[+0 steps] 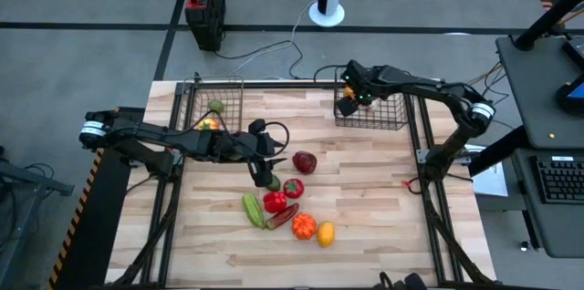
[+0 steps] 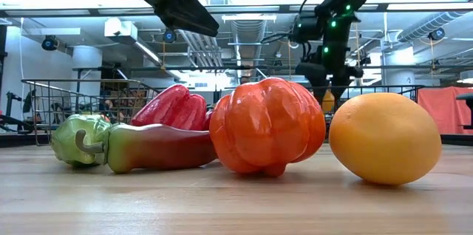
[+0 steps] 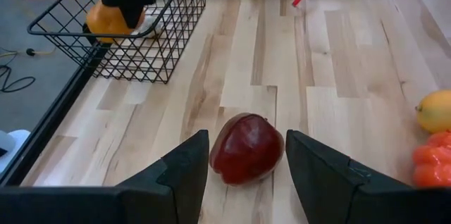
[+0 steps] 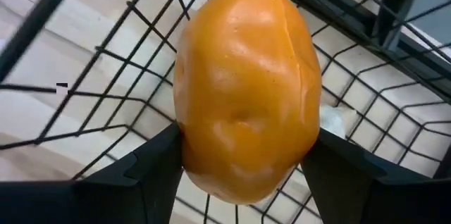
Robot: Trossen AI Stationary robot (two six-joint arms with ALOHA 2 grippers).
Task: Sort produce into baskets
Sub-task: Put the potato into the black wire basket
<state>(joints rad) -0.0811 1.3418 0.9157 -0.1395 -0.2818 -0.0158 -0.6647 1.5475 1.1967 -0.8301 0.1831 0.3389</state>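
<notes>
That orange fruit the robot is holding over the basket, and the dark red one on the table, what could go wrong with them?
1. The right end effector pinches the smooth orange fruit only at its sides, over the right basket. It might slip out early and bounce.
2. The left end effector is open above and to the side of the dark red fruit. Closing off-centre could squirt it toward the pile of produce.
</notes>
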